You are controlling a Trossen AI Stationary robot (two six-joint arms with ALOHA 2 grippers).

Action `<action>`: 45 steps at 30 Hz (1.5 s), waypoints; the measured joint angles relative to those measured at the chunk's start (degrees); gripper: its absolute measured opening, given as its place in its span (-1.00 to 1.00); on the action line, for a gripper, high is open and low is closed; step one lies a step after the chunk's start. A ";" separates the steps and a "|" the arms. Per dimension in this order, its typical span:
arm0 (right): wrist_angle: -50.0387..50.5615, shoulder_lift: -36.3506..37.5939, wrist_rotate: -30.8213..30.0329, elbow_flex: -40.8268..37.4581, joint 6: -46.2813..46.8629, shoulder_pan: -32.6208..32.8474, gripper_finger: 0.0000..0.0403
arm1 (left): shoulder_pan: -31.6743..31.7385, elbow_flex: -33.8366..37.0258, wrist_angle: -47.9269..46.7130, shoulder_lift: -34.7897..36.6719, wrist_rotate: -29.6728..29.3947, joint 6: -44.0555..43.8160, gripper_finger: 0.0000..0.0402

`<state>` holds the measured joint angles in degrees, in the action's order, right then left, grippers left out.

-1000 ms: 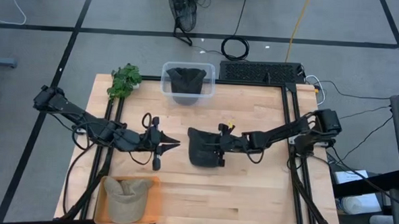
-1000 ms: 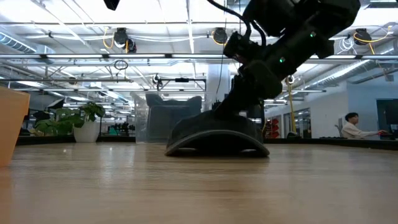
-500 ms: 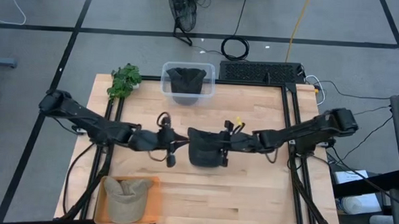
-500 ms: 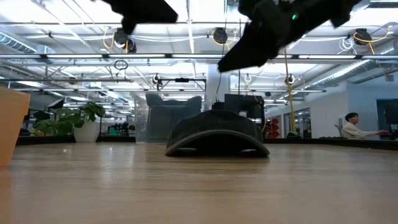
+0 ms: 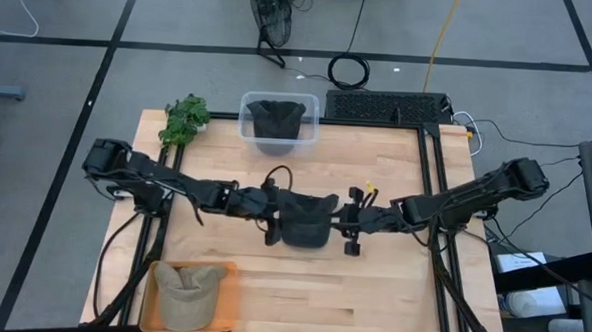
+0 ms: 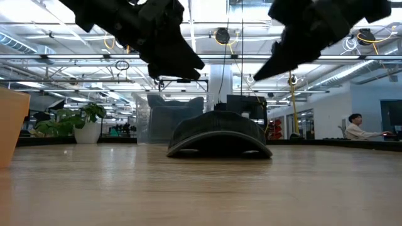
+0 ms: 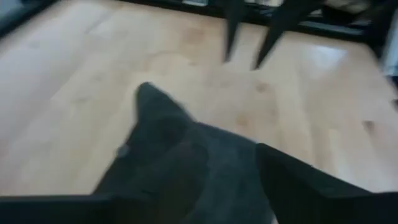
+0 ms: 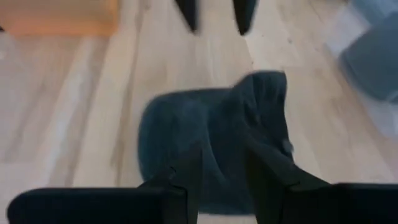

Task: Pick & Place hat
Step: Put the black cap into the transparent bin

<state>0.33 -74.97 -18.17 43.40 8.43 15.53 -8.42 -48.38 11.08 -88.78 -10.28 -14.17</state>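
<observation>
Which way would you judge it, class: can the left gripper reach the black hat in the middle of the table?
Probably yes: the left gripper hangs open beside the black hat, with nothing between them.

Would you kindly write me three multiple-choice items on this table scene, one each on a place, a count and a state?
1. Where does the tan cap lie?
A. on the orange tray at the table's near left corner
B. in the clear bin
C. beside the plant

2. How many hats are in view?
A. one
B. two
C. three

3. How do the two grippers stand to the black hat at mid-table?
A. both clamp it
B. both are open, one at each side
C. both are parked at the table's edges

Key: 1 A, the tan cap fills the tray. 2 C, a third hat sits in the clear bin. 3 B, the left gripper and the right gripper flank it, fingers apart.
</observation>
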 joint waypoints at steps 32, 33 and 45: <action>-14.60 10.09 -2.58 -11.72 1.39 -1.18 -0.56 | 2.45 -0.04 7.09 -9.54 -0.29 7.75 0.37; -14.64 10.09 -2.58 -11.74 1.39 -1.18 -0.56 | 2.32 -0.04 7.11 -9.54 -0.29 8.18 0.37; -14.83 10.09 -2.54 -11.72 1.39 -1.18 -0.56 | 3.29 -0.02 8.58 -14.91 -1.80 10.33 0.37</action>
<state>-14.49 -64.88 -20.71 31.68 9.82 14.35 -5.13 -48.40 19.66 -103.70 -12.08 -3.84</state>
